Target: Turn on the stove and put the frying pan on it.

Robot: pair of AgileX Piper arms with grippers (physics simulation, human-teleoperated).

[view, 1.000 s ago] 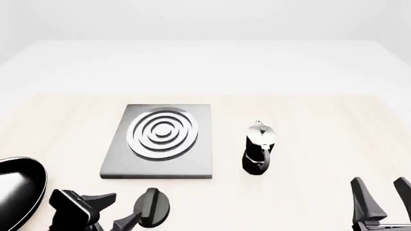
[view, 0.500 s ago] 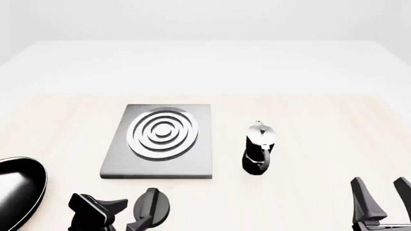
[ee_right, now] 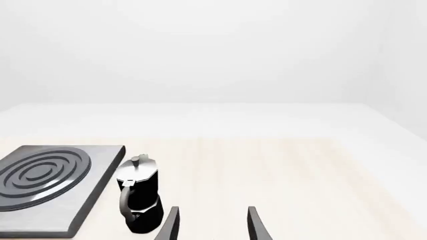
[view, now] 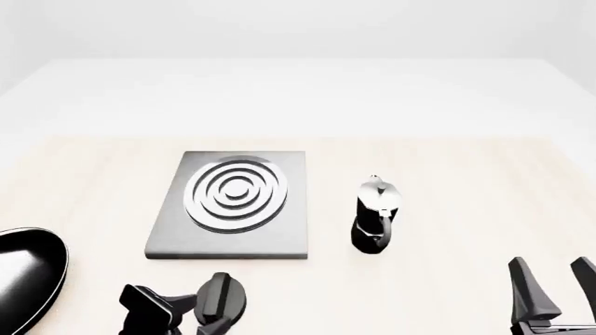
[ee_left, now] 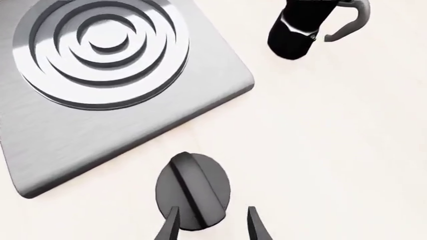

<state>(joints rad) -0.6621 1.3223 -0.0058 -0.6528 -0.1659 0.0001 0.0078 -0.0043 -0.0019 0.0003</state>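
Stove (view: 233, 206) knob (ee_left: 193, 190) sits between the left gripper's (ee_left: 209, 225) spread fingers, unturned by appearance; closing and twisting seems next, frying pan (view: 24, 276) waiting.

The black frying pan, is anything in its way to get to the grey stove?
Nothing visible blocks it. The glossy black frying pan sits at the table's near left edge, and only bare tabletop lies between it and the flat grey metal stove plate. The small black-and-silver moka pot stands on the stove's far side.
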